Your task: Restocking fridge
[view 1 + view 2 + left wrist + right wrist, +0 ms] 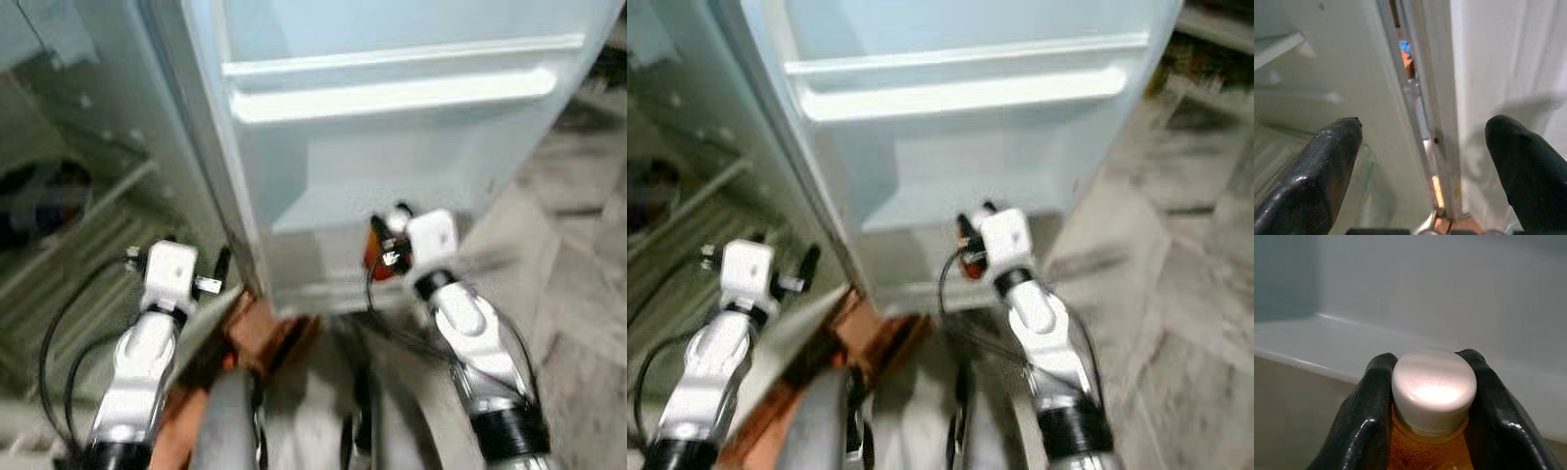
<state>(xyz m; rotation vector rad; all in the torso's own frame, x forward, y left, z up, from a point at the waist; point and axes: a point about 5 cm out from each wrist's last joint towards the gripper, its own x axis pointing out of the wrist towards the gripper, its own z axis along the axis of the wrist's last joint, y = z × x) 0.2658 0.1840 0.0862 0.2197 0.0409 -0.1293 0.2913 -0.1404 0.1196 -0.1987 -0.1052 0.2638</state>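
The open fridge door [411,127] fills the upper frame, its white shelves [392,93] bare. The right gripper [384,245] holds something orange [373,257] low against the door; the left gripper [217,279] sits beside the door's hinge edge

floor [578,255]: you've got grey-brown mottled stone or tile on your right, with darker streaks, running off to the far right edge.
light: pretty soft and even where you're looking, a bit cool and bluish up top, and the whole head view is blurry.
low down in front: there's a reddish-brown wooden piece [257,333] near your feet, can't tell what it belongs to.
far right top corner: you'll see some dark clutter [1215,59] on the floor, too smeared to name.
left side: murky greenish-grey and shadowy, nothing you can make out clearly.
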